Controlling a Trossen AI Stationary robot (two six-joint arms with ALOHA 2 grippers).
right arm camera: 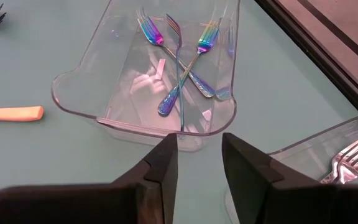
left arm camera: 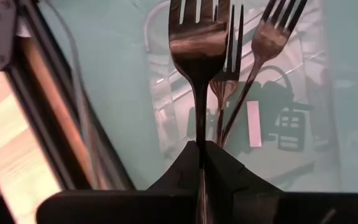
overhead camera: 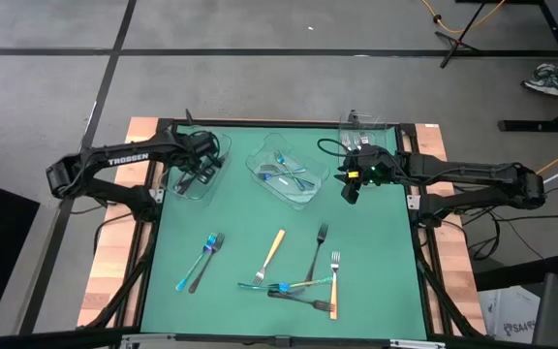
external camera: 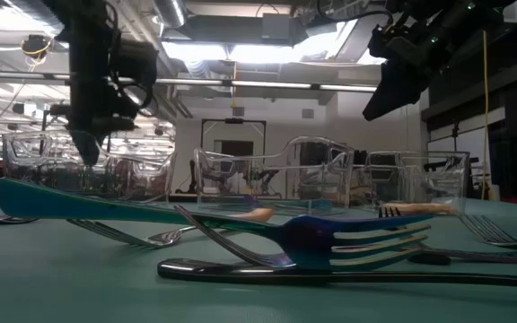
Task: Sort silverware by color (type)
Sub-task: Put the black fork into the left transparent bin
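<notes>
The silverware is split between three clear trays at the far side of the green mat (overhead camera: 289, 252) and a loose scatter on the mat's near half. The left gripper (overhead camera: 201, 167) is clamped shut on the handle of a dark fork (left arm camera: 199, 56), whose tines point away from the fingers; it hangs over the left tray (overhead camera: 194, 184) at the mat's far left corner. In the left wrist view two more dark forks (left arm camera: 253, 56) lie in that tray beneath the held one. The left arm carries the white lettering "TROSSEN" (overhead camera: 128, 160).

The right gripper (overhead camera: 353, 184) hovers above the mat toward its far right, its fingers (right arm camera: 160, 168) parted with nothing between them. Just ahead of it, at the middle of the mat's far edge, the centre tray (right arm camera: 73, 106) holds three iridescent blue-purple forks (right arm camera: 191, 62) crossed over one another. A third tray (right arm camera: 303, 149), at the mat's far right corner, holds silver fork tines (right arm camera: 353, 155).

On the near half of the mat, a blue-purple fork and a dark one (overhead camera: 201, 260) lie together toward the left. Nearer the middle lies an orange-handled utensil (overhead camera: 271, 254), and right of it a dark fork (overhead camera: 318, 250) and an orange-handled fork (overhead camera: 334, 283). A cluster of crossed pieces (overhead camera: 284, 288) sits near the mat's front edge.
</notes>
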